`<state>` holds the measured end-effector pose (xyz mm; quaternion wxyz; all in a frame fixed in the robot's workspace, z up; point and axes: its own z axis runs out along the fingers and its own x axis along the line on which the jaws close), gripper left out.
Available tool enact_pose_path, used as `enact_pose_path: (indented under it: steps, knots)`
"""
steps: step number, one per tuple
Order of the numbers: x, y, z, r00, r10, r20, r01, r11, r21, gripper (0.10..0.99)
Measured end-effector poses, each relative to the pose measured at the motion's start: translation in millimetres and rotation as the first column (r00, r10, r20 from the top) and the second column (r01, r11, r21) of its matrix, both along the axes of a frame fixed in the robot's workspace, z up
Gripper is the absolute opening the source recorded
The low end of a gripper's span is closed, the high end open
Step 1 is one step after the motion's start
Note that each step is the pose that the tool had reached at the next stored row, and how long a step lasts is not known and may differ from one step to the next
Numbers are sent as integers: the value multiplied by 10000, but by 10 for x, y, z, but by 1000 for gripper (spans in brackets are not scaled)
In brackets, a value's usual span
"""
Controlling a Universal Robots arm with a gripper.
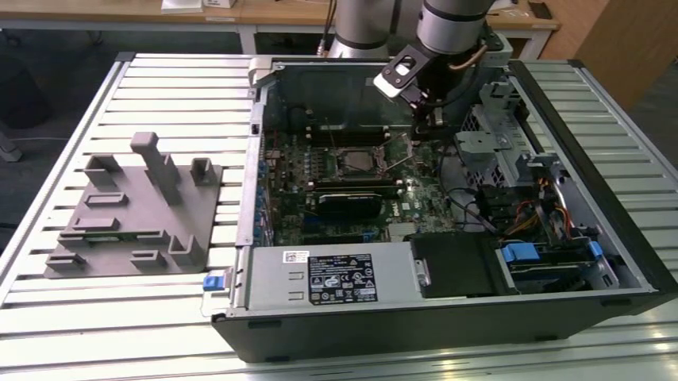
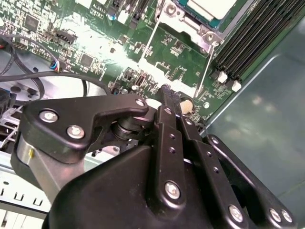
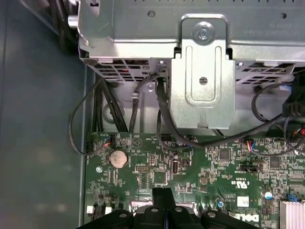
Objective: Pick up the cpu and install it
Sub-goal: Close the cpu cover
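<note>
Tool (image 2: 167,93): black fingers pressed together with nothing between them, tips close over the green motherboard (image 2: 171,52), beside the socket.
Cpu (image 2: 212,5): pale top, lying inside the metal-framed socket (image 1: 355,163), which sits at the centre of the frame in the exterior view; apart from the black fingers.
Arm (image 1: 450,24): reaches down from the upper middle of the exterior frame into the open computer case (image 1: 593,262).
Power supply (image 1: 333,278): lower middle of the case, label up.
Grey fixture block (image 1: 132,214): left of frame on the slatted surface (image 1: 63,333), beside the case.
</note>
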<state>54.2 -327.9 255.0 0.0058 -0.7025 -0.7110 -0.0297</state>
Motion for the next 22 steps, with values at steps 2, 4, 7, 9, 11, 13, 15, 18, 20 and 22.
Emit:
enact_pose_path:
  steps: [2, 4, 7, 9, 11, 13, 15, 18, 20, 22]
  knots:
    - [15, 9, -4, 10000, 0, 0, 0, 10000, -1, 106]
    - [29, 20, -8, 10000, 0, 0, 0, 10000, -1, 106]
    - [56, 31, -18, 10000, -1, 0, 1, 10000, 0, 106]
    - [66, 34, -20, 10000, 0, -1, 0, 10000, -10, 106]
    - [75, 36, -25, 10000, -1, -1, 1, 10000, -12, 106]
    - [87, 40, -31, 10000, 0, -1, 0, 10000, -14, 106]
    - [98, 43, -40, 10000, -1, 0, 1, 10000, -10, 106]
    - [112, 46, -63, 10000, 0, -1, 0, 10000, -13, 106]
    - [118, 47, -84, 10000, 0, -2, 0, 10000, -12, 106]
    - [118, 48, -117, 10000, -2, -5, 2, 10000, -13, 106]
